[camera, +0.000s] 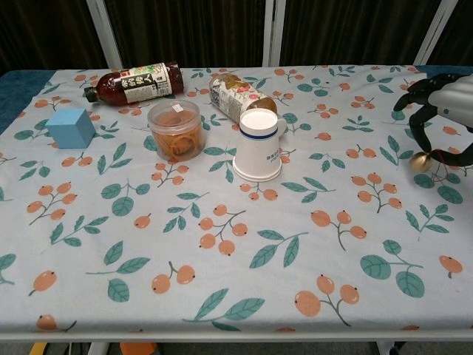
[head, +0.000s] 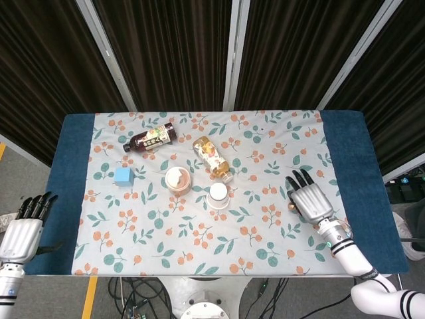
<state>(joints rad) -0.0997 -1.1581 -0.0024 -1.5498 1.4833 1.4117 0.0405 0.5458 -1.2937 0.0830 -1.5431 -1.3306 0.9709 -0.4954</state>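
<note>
My right hand [head: 307, 201] hovers over the right side of the flowered cloth [head: 265, 229], fingers partly closed, holding a small gold bell by its red string; the chest view shows the right hand [camera: 440, 122] at the right edge with curved fingers apart. Farther off is an upturned white cup [head: 218, 195] [camera: 258, 145] to its left. My left hand [head: 23, 229] hangs off the table's left edge, fingers extended, holding nothing. A clear tub [head: 177, 180] [camera: 174, 129], a blue cube [head: 123, 175] [camera: 70, 127], a dark bottle [head: 149, 138] [camera: 135, 82] and a lying amber bottle [head: 212, 157] [camera: 233, 93] sit mid-table.
A blue table cover [head: 72, 173] shows on both sides of the cloth. Dark curtains with pale posts [head: 232, 53] close off the back. Cables [head: 139, 296] lie on the floor below the front edge.
</note>
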